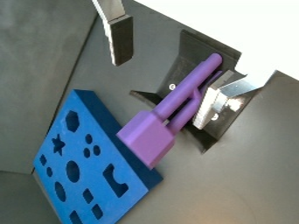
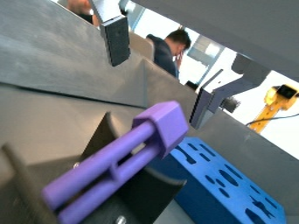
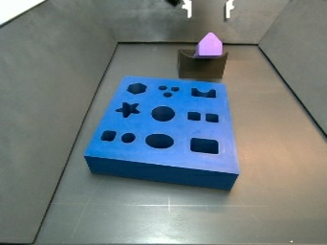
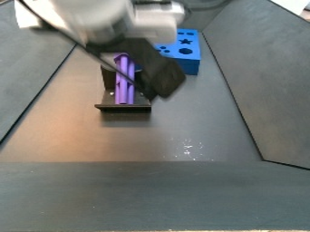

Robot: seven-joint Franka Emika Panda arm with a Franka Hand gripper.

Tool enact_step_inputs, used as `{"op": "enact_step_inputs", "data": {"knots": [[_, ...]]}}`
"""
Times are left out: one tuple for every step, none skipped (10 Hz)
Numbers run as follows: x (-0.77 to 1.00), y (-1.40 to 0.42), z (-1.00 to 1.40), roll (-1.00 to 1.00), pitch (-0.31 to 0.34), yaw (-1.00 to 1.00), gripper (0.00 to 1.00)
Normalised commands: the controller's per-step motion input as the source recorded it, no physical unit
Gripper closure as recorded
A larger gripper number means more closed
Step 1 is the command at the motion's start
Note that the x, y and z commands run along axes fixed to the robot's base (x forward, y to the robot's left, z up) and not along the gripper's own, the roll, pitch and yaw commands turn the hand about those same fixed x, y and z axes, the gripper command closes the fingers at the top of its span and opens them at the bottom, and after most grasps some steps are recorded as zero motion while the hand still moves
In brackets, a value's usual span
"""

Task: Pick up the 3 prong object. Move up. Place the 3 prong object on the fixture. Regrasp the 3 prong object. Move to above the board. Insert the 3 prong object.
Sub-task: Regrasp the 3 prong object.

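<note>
**3 prong object resting on the fixture, gripper hanging open above it**

The 3 prong object (image 3: 208, 43) is lying in the notch of the fixture (image 3: 202, 65) at the far end of the enclosure, just beyond the far edge of the board (image 3: 166, 129); in a side view it is showing its house-shaped end, pointed upward; in a side view (image 4: 126, 78) it is showing lengthwise as a purple bar cradled on the dark base. The board is sitting flat on the dark floor, its star, circle, oval and square holes facing up; it is close to the fixture but not touching it as far as the side views show.

The gripper (image 3: 208, 9) is hovering above the fixture, at the top edge of a side view, its two fingertips just showing there; its jaws are standing apart and holding nothing. In both wrist views the silver fingers (image 1: 115, 37) (image 2: 114, 39) are open well above the purple piece (image 1: 176, 105) (image 2: 122, 157), which is not between them; neither pad is touching it. In a side view the gripper's body (image 4: 127, 27) is covering the far part of the fixture (image 4: 125, 108).
</note>
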Motion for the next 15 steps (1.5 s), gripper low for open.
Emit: {"op": "enact_step_inputs", "data": {"knots": [[-0.01,-1.00,0.86,1.00,0.058,0.02,0.00],[-0.05,-1.00,0.81,1.00,0.047,0.02,0.00],[-0.06,-1.00,0.76,1.00,0.043,0.02,0.00],[-0.06,-1.00,0.69,1.00,0.039,0.02,0.00],[-0.07,-1.00,0.61,1.00,0.037,0.02,0.00],[-0.07,-0.88,0.38,1.00,0.033,0.02,0.00],[-0.05,-0.69,0.21,1.00,0.028,0.02,0.00],[-0.04,-0.42,0.10,1.00,0.024,0.02,0.00],[-0.04,-0.21,0.07,1.00,0.020,0.02,0.00],[-0.04,-0.09,0.05,1.00,0.017,0.02,0.00],[-0.04,-0.04,0.03,1.00,0.011,0.02,0.00],[-0.03,-0.04,0.02,1.00,0.007,0.02,0.00],[-0.01,-0.03,0.02,1.00,0.002,0.02,0.00],[-0.01,-0.02,0.01,1.00,0.000,0.03,0.00],[-0.01,-0.02,0.02,1.00,0.001,0.03,0.00]]}}
